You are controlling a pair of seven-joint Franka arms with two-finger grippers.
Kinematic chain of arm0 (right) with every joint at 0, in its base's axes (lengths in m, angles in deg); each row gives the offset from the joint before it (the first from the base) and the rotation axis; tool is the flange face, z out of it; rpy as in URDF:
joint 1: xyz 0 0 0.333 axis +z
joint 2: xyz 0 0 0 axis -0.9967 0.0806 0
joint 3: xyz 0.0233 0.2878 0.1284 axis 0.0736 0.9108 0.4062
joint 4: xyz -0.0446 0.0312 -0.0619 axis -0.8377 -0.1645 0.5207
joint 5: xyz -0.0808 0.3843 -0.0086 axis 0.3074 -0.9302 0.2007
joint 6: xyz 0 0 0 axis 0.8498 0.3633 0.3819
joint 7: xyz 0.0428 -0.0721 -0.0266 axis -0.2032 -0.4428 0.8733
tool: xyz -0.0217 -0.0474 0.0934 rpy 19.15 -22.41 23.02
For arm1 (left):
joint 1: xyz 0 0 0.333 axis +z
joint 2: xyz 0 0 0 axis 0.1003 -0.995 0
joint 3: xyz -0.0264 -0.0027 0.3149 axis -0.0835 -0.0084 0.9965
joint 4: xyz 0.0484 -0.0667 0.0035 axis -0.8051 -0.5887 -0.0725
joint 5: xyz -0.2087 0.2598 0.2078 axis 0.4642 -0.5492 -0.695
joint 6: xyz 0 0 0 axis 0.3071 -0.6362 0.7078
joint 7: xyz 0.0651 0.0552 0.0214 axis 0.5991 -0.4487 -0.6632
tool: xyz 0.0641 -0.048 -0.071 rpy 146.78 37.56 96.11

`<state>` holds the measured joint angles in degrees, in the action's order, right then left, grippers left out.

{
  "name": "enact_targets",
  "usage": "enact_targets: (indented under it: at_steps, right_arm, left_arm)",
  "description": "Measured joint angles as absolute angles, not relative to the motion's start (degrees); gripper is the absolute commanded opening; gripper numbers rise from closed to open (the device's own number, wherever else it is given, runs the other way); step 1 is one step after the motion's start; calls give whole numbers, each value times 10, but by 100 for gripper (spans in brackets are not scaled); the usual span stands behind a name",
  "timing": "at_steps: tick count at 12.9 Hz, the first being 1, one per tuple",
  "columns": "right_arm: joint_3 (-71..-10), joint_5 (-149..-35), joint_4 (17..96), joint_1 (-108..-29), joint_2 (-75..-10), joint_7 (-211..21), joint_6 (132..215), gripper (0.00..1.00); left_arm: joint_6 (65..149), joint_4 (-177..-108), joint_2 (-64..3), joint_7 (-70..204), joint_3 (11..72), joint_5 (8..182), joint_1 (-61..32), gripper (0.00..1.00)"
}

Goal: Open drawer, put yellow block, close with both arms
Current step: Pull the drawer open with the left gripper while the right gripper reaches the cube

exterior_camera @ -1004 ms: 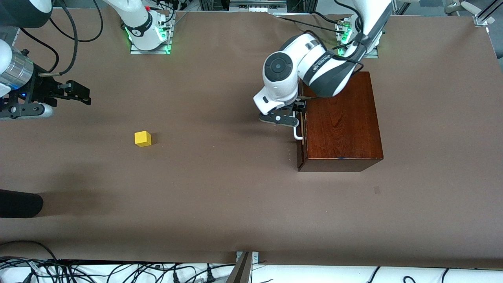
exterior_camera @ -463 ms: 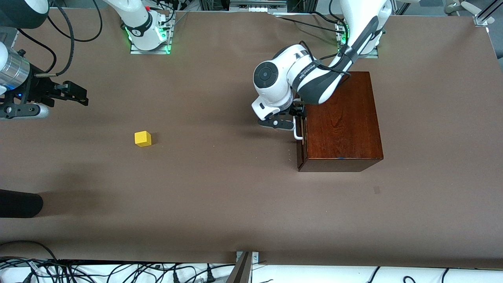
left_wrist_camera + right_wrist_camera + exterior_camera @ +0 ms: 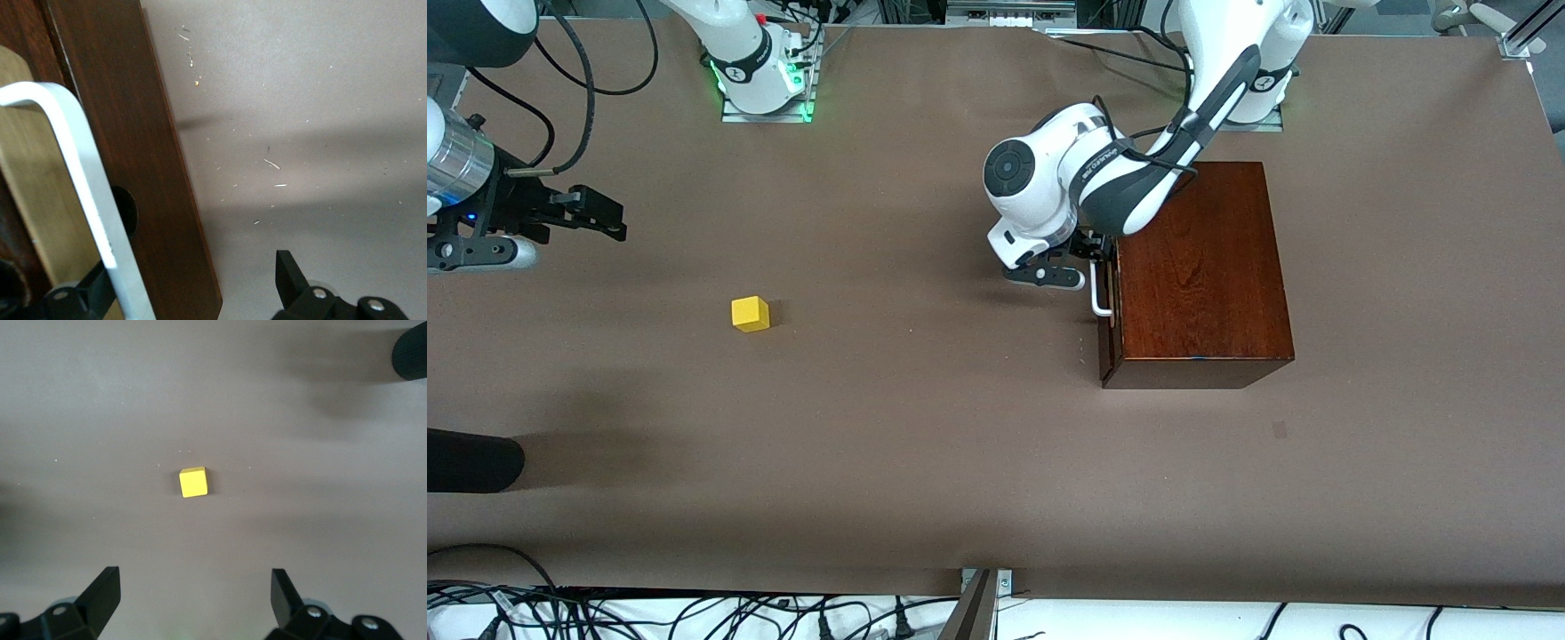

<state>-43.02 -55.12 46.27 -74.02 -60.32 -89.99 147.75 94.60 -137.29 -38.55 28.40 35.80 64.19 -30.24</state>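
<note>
Your left gripper (image 3: pixel 1096 258) sits at the drawer (image 3: pixel 1107 302) front, fingers spread either side of the white handle (image 3: pixel 87 200), not yet pinching it. You can see pale wood at the drawer's edge, and the drawer is still shut in the mahogany box (image 3: pixel 1200 271). Your right gripper (image 3: pixel 609 216) hangs over the table (image 3: pixel 925 444) toward the right arm's end, fingers spread wide. You find the yellow block (image 3: pixel 750 314) alone on the table, well apart from the box.

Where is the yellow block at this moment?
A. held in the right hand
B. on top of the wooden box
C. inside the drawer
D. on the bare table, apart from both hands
D: the yellow block sits alone on the table, with the open right hand above it, not touching.
</note>
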Motion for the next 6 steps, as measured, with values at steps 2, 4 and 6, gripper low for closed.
enact_targets:
  at_steps: [2,4,6]
  right_arm:
    - [-430,-551,463,-740,-602,-900,1480,100]
    - [-430,-552,463,-740,-602,-900,1483,100]
    - [-431,-571,463,-741,-601,-900,1506,100]
  left_arm:
    - [946,-1373,-386,281,358,641,-302,100]
    - [949,-1373,-386,279,358,641,-303,100]
    - [962,-1373,-387,269,358,641,-305,100]
